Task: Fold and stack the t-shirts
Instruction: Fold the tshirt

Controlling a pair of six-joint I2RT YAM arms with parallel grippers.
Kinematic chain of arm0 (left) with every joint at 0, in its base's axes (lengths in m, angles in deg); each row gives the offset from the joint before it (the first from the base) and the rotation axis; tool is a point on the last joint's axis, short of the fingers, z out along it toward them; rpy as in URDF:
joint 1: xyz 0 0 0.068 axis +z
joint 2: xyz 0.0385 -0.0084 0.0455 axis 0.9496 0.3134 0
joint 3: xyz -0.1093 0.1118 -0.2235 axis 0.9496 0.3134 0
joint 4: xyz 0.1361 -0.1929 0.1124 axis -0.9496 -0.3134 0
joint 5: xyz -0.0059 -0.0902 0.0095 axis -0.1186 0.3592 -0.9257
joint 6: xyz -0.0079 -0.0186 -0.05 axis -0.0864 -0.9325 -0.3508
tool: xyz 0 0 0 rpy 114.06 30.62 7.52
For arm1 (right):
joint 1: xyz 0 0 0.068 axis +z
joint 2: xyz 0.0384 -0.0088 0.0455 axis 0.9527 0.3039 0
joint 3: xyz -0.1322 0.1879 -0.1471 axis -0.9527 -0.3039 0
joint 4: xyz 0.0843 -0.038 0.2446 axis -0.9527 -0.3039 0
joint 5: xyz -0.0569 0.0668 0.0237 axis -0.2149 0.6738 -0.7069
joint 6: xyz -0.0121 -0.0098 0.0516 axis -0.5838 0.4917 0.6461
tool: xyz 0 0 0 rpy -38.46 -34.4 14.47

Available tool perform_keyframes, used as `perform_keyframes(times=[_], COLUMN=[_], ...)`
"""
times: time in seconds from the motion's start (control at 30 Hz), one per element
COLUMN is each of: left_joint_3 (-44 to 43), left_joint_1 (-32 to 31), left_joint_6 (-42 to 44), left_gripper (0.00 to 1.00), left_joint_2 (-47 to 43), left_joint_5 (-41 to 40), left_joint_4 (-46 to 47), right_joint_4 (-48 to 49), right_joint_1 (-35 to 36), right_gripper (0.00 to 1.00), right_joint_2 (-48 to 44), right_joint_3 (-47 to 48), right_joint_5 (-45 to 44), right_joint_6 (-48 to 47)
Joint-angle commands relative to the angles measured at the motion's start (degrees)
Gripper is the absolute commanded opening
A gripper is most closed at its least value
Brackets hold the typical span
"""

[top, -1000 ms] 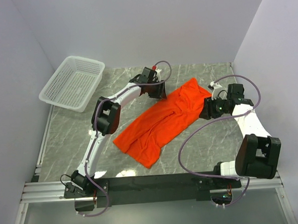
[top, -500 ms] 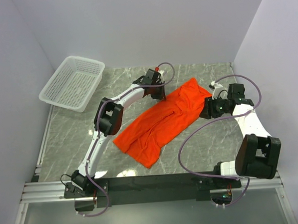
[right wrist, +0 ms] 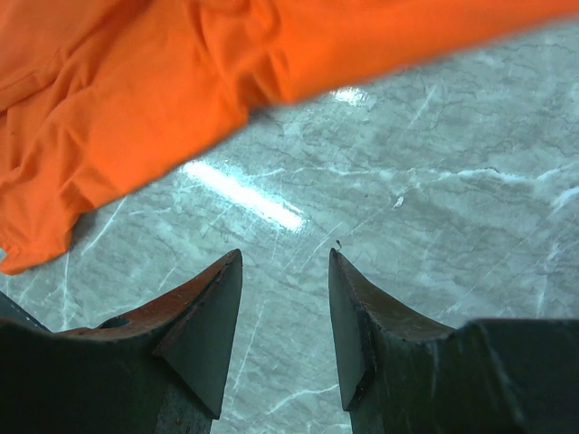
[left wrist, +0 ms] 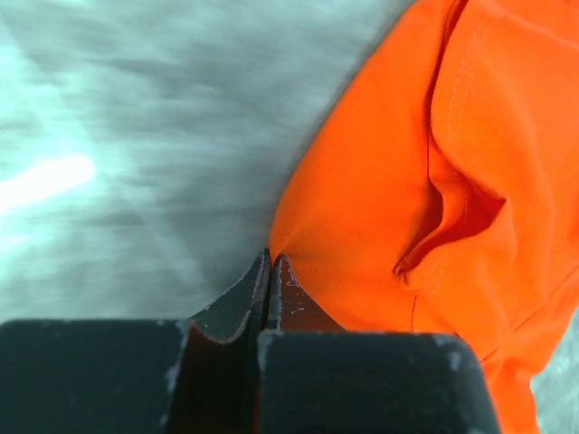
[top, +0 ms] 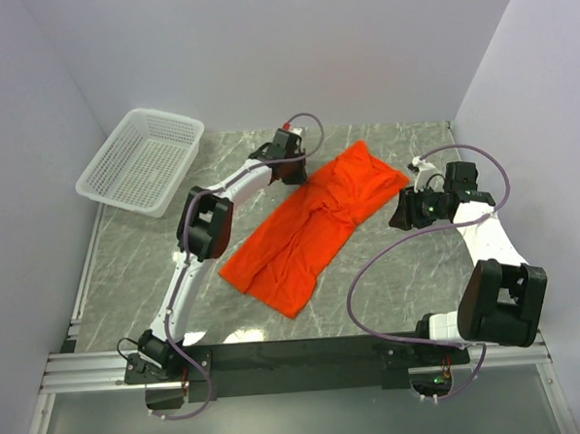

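The orange-red t-shirt (top: 310,226) lies crumpled in a diagonal band on the grey marble table, from near left to far right. My left gripper (top: 302,175) is at the shirt's far left edge. In the left wrist view its jaws (left wrist: 271,258) are pressed together on the hem of the t-shirt (left wrist: 380,208). My right gripper (top: 402,211) hovers just right of the shirt's far end. It stands open (right wrist: 285,258) over bare marble with nothing between its fingers. The t-shirt (right wrist: 136,99) fills the upper left of that view.
A white mesh basket (top: 141,162) sits at the far left corner of the table (top: 128,274). Lilac walls close in the back and both sides. A metal rail with the arm bases runs along the near edge.
My left gripper has shut on the shirt's far edge and pulled it back and left. The shirt's far end has spread out away from my right gripper. The right arm has not moved.
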Motion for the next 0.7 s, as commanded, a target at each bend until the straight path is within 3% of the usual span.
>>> perform_keyframes(times=[0.0,0.3,0.53,0.57,0.6,0.67], left_joint_3=[3.7,17.2,26.1,27.4,28.1,29.7], left_joint_1=[4.9,11.9,14.1,14.1,14.1,14.0], left_joint_6=[-2.2,-4.9,-7.5,-7.5,-7.6,-7.6], left_gripper=[0.0,0.0,0.03,0.07,0.26,0.46], left_joint_2=[-3.2,-10.6,-16.9,-17.5,-18.3,-21.3], left_joint_5=[-5.6,-7.9,-6.4,-5.1,-4.1,-1.0], left_joint_4=[-1.4,2.1,6.3,7.2,9.4,11.5], right_joint_4=[1.4,1.3,1.0,0.4,0.4,0.0], right_joint_1=[-0.6,-0.5,2.6,3.4,4.2,7.4], right_gripper=[0.5,0.5,0.5,0.51,0.51,0.51], right_joint_2=[0.4,4.7,12.8,15.9,17.4,22.3], right_joint_3=[0.3,2.3,11.3,13.3,17.0,21.3], right_joint_5=[-0.5,-2.5,-3.6,-3.5,-4.1,-4.3], right_joint_6=[0.7,1.7,8.1,9.0,12.3,15.4])
